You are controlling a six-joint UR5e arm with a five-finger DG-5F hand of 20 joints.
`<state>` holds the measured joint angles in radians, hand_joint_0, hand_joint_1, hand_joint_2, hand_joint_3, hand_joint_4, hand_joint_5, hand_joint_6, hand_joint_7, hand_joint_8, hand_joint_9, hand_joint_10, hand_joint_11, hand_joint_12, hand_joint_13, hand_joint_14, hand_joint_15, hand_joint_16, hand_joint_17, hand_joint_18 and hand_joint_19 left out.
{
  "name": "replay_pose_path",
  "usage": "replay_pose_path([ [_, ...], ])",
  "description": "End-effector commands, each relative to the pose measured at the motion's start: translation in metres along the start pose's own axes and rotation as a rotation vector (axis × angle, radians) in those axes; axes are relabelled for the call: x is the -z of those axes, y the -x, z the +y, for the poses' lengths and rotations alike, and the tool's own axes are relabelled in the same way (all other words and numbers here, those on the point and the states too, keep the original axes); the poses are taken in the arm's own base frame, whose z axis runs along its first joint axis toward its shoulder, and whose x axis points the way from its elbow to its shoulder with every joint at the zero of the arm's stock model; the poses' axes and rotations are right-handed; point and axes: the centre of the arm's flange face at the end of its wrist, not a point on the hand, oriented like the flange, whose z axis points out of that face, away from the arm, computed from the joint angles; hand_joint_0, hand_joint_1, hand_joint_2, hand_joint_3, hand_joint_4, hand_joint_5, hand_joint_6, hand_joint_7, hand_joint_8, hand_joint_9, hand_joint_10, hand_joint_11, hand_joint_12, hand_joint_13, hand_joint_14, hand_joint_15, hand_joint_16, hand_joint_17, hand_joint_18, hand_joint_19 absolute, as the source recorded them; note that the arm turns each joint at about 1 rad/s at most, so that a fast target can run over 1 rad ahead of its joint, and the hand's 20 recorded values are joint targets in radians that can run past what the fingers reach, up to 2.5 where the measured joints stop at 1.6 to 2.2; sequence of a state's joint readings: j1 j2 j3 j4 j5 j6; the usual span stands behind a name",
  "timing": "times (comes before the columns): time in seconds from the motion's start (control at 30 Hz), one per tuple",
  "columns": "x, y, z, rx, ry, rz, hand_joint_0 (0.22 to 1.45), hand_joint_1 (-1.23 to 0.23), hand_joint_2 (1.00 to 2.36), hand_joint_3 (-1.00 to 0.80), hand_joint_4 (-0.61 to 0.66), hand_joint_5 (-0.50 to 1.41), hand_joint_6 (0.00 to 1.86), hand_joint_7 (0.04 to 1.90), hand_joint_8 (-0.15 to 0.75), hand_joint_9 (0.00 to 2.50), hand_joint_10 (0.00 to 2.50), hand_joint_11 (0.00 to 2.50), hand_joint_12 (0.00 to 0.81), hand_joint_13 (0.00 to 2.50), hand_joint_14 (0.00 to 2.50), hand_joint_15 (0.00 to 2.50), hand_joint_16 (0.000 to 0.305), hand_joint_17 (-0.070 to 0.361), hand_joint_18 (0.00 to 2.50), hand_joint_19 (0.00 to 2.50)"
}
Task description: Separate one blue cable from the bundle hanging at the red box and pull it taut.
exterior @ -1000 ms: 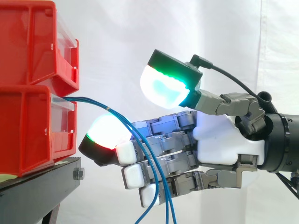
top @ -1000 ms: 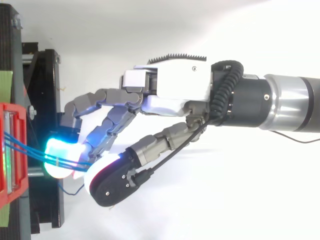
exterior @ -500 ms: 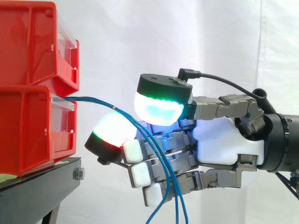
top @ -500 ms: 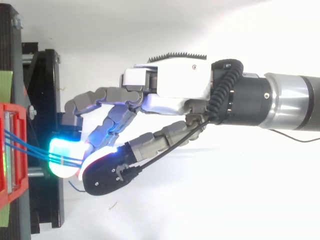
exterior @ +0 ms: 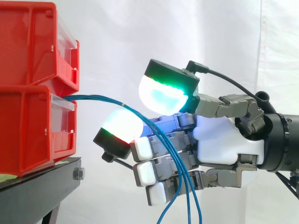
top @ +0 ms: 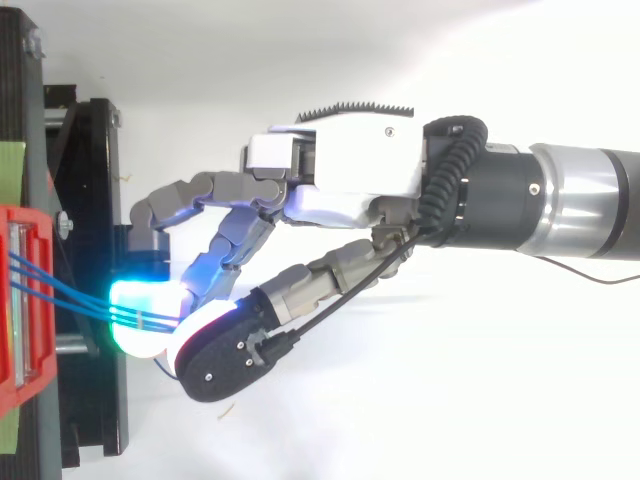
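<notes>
Hand (exterior: 219, 140) enters from right edge of side view, palm level, fingers (exterior: 163, 154) bent and stacked, pointing toward the red boxes. Thumb pad (exterior: 166, 93), glowing green/cyan, sits above the top finger pad (exterior: 122, 130), which glows white w/ red rim. Opening btwn the two pads: narrow. Hand closing on the blue cables.

Task item: blue cables (exterior: 93, 98). Several strands leave front of lower red box (exterior: 28, 126) and run as one bundle approx. level toward the hand. They pass over the top finger pad, through the narrow gap under the thumb pad, then drop across camera side of the lower fingers and off bottom edge. Strands fan apart slightly below the hand. Bundle carries pale band (exterior: 123, 105) just above the top finger pad. Run from box to hand shows slight arch, not fully straight.

Top view: hand (top: 350, 175) reaches toward view's left. Cables (top: 70, 295) cross from the red box (top: 30, 380) onto the cyan-lit finger pad, w/ thumb pad overlapping it.

Surroundings: upper red box (exterior: 28, 42) stacked on lower one; both on black stand (exterior: 37, 186). Backdrop: white curtain (exterior: 187, 28).
</notes>
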<state>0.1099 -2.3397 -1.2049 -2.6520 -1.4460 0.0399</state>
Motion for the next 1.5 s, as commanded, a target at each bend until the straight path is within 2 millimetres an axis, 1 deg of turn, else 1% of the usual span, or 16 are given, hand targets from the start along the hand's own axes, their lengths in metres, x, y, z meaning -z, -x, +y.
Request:
replay_pose_path([
  [0.0,0.001,0.000,0.001,0.000,-0.001,0.019,0.61,-0.67,1.01,-0.41,0.19,-0.13,0.64,1.15,0.324,0.98,0.02,0.58,0.348,1.00,0.02,0.47,0.039,0.088,0.85,0.56],
  [0.1,0.001,-0.001,0.007,0.001,0.003,0.032,0.61,-0.63,1.00,-0.44,0.19,-0.13,0.66,1.14,0.328,1.00,0.02,0.58,0.349,1.01,0.02,0.48,0.039,0.089,0.86,0.56],
  [0.33,0.002,0.004,0.007,0.017,-0.008,0.027,0.60,-0.59,1.00,-0.46,0.20,-0.13,0.67,1.15,0.333,1.01,0.02,0.58,0.354,1.02,0.02,0.48,0.039,0.088,0.87,0.56],
  [0.4,0.003,0.006,0.010,0.017,-0.004,0.024,0.62,-0.61,1.00,-0.42,0.20,-0.13,0.67,1.15,0.333,1.01,0.02,0.58,0.354,1.03,0.02,0.48,0.039,0.088,0.87,0.56],
  [0.47,0.003,0.008,0.012,0.019,-0.004,0.022,0.63,-0.64,1.01,-0.32,0.17,-0.13,0.68,1.14,0.331,0.98,0.01,0.58,0.357,1.02,0.02,0.48,0.039,0.089,0.88,0.56],
  [0.5,0.003,0.009,0.016,0.018,-0.003,0.021,0.64,-0.64,1.01,-0.29,0.17,-0.13,0.69,1.15,0.332,0.98,0.01,0.60,0.359,1.02,0.02,0.48,0.039,0.089,0.88,0.57],
  [0.53,0.005,0.010,0.018,0.022,-0.007,0.019,0.64,-0.65,1.01,-0.24,0.18,-0.15,0.72,1.05,0.333,0.96,0.01,0.59,0.360,1.02,0.02,0.48,0.041,0.092,0.89,0.56],
  [0.57,0.005,0.011,0.018,0.024,-0.013,0.018,0.66,-0.71,1.01,-0.17,0.20,-0.17,0.73,1.01,0.336,0.94,0.01,0.59,0.371,1.03,0.02,0.47,0.043,0.096,0.90,0.55],
  [0.63,0.007,0.012,0.022,0.031,-0.019,0.016,0.67,-0.72,1.01,-0.14,0.21,-0.17,0.74,0.99,0.333,0.93,0.01,0.59,0.368,1.02,0.02,0.49,0.044,0.098,0.91,0.55],
  [0.7,0.009,0.015,0.024,0.047,-0.033,0.013,0.67,-0.74,1.01,-0.16,0.21,-0.19,0.77,0.95,0.328,0.91,0.01,0.61,0.367,1.02,0.02,0.49,0.043,0.098,0.91,0.56],
  [0.8,0.013,0.018,0.031,0.075,-0.049,0.008,0.67,-0.75,1.01,-0.20,0.20,-0.20,0.78,0.95,0.320,0.89,0.01,0.62,0.363,1.02,0.02,0.51,0.043,0.096,0.90,0.56],
  [0.97,0.013,0.019,0.031,0.073,-0.052,0.007,0.67,-0.76,1.01,-0.23,0.20,-0.21,0.80,0.96,0.313,0.89,0.02,0.64,0.356,1.02,0.02,0.51,0.042,0.094,0.90,0.56],
  [1.03,0.013,0.021,0.030,0.075,-0.054,0.004,0.66,-0.78,1.01,-0.27,0.20,-0.21,0.82,0.93,0.315,0.89,0.01,0.65,0.359,1.03,0.02,0.51,0.042,0.095,0.90,0.56],
  [1.23,0.013,0.019,0.030,0.078,-0.054,0.007,0.63,-0.75,1.01,-0.35,0.19,-0.21,0.84,0.93,0.326,0.93,0.02,0.66,0.358,1.04,0.02,0.52,0.042,0.095,0.91,0.58],
  [1.47,0.013,0.019,0.029,0.075,-0.054,0.005,0.59,-0.70,1.00,-0.50,0.20,-0.20,0.83,0.93,0.335,0.95,0.02,0.67,0.364,1.06,0.02,0.53,0.043,0.097,0.92,0.59],
])
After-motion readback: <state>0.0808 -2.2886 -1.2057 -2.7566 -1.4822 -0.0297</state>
